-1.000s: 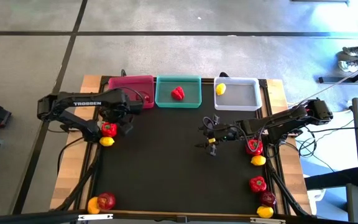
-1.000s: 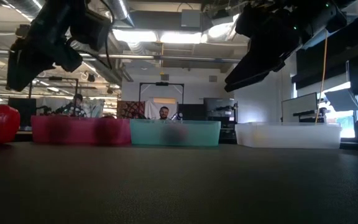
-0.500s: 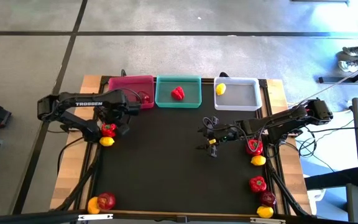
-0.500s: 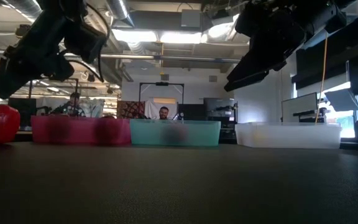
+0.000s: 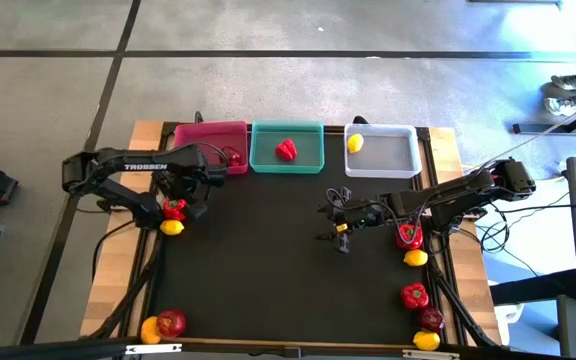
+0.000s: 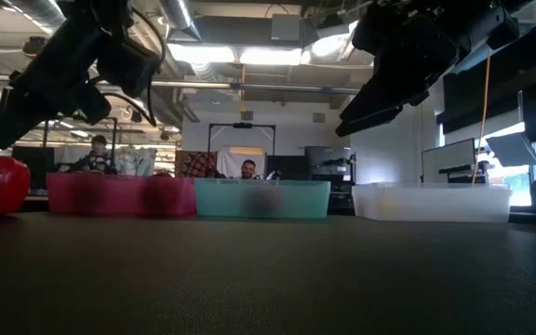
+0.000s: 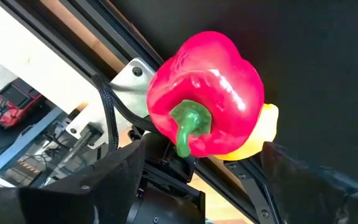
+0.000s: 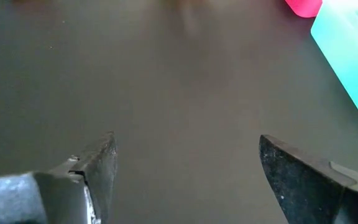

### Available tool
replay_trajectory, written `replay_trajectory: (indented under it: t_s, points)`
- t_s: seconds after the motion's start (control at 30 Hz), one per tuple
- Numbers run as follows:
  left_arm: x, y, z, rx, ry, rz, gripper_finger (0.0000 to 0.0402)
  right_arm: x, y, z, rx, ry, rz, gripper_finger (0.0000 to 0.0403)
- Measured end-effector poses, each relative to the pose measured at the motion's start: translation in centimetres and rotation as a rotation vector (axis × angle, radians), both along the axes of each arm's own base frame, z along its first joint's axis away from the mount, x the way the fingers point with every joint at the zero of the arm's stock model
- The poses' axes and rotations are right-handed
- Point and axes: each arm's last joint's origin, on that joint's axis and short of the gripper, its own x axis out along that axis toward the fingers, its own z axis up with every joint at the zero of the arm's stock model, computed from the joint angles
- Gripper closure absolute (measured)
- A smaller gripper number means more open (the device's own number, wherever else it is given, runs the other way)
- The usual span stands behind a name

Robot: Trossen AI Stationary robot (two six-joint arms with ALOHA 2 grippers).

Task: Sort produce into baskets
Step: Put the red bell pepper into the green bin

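Note:
A bright red bell pepper [image 5: 174,209] with a green stem [image 7: 188,127] lies at the mat's left edge, and a yellow lemon [image 5: 172,227] touches it. My left gripper [image 5: 177,198] is open just above the pepper, one finger on either side [image 7: 110,180], touching nothing. My right gripper [image 5: 338,226] is open and empty over the mat's middle right [image 8: 185,168]. At the far edge stand the pink basket [image 5: 208,135], the teal basket [image 5: 308,160] with a red pepper [image 5: 286,150] in it, and the white basket [image 5: 393,155] with a lemon [image 5: 355,142] in it.
Near the mat's right edge lie a pepper [image 5: 408,236], a lemon [image 5: 416,258], another pepper [image 5: 414,295], an apple [image 5: 430,318] and a lemon [image 5: 426,340]. At the near left corner lie an orange [image 5: 150,328] and an apple [image 5: 171,322]. People show in the room behind [image 6: 247,169].
My left gripper has gone a little toward the table's left edge and down, toward the red pepper, and stays open. The pepper and the lemon have not moved.

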Motion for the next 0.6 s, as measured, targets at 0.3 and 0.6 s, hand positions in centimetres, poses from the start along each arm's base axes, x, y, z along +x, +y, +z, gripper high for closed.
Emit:
replay_trajectory:
  t_s: [0.3,0.6]
  points:
    - [0.34,0.15,-0.48,-0.023,0.024,-0.051,0.0176,0.0,0.0,0.0,-0.001,0.0,0.0,0.0079]
    - [0.3,0.26,-0.47,-0.024,0.03,-0.131,0.026,0.0,0.0,-0.01,-0.013,0.002,0.008,0.0079]
